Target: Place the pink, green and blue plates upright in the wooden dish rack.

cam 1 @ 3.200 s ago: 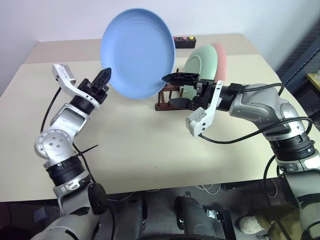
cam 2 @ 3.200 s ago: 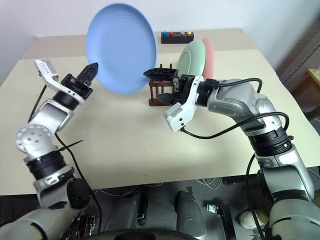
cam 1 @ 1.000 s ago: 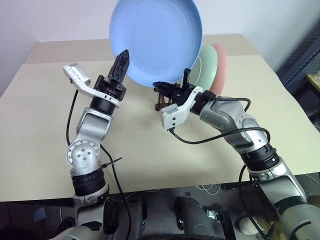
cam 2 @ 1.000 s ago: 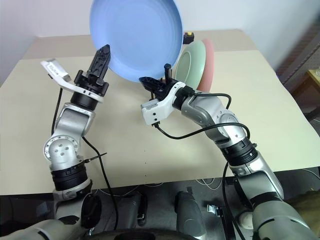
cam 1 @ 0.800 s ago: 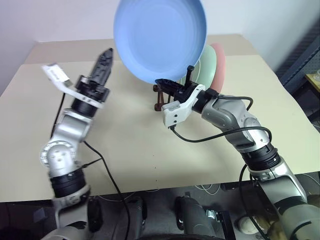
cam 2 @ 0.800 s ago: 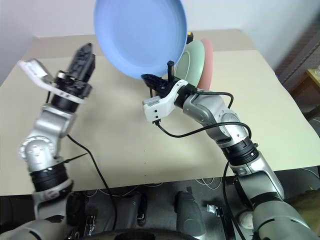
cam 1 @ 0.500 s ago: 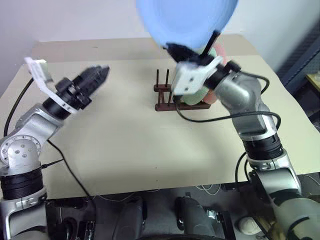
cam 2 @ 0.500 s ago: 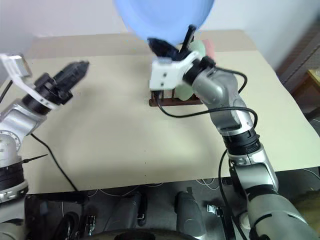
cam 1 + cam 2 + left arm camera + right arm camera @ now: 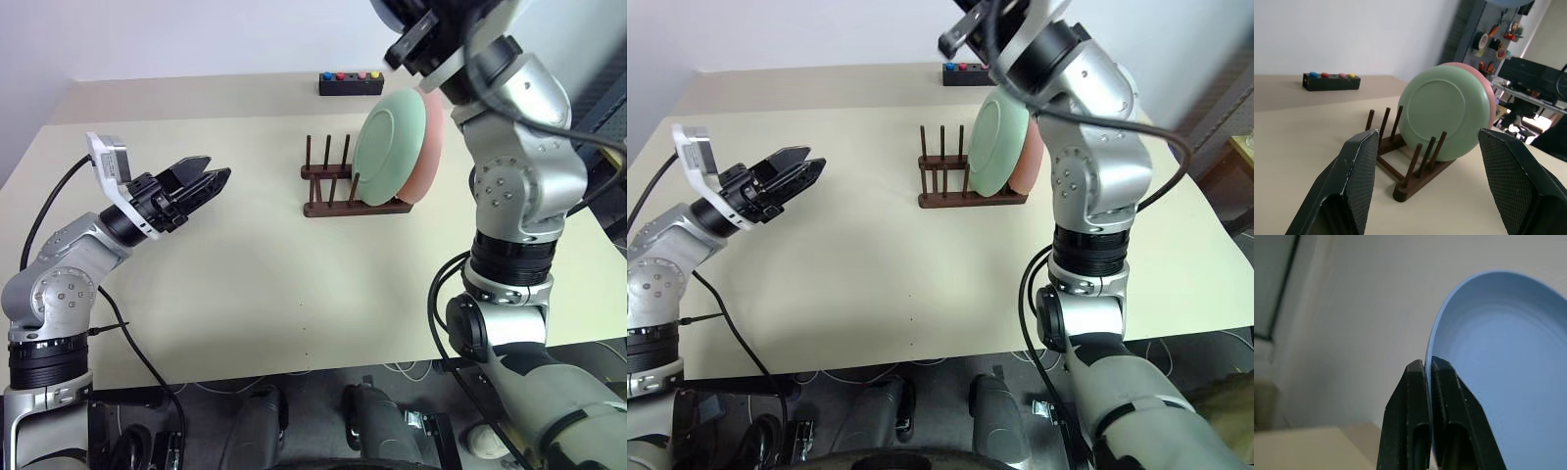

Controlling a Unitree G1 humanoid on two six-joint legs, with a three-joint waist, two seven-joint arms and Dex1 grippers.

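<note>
Rack (image 9: 353,191) sat mid-bench (image 9: 245,284) w/ green plate (image 9: 389,147) & pink plate (image 9: 431,157) upright in it. Right gripper (image 9: 1427,377) was clamped on blue plate (image 9: 1508,357) rim, up high. Left gripper (image 9: 201,183) was spread apart, empty.

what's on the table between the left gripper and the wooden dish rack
Nothing: in the left eye view, only bare beige tabletop separates the open left gripper from the dark reddish-brown wooden dish rack.

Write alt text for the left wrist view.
Between the open left gripper, a wooden dish rack holds a green plate upright, with a pink plate close behind it. A small black box with coloured buttons sits farther back on the beige table.
</note>
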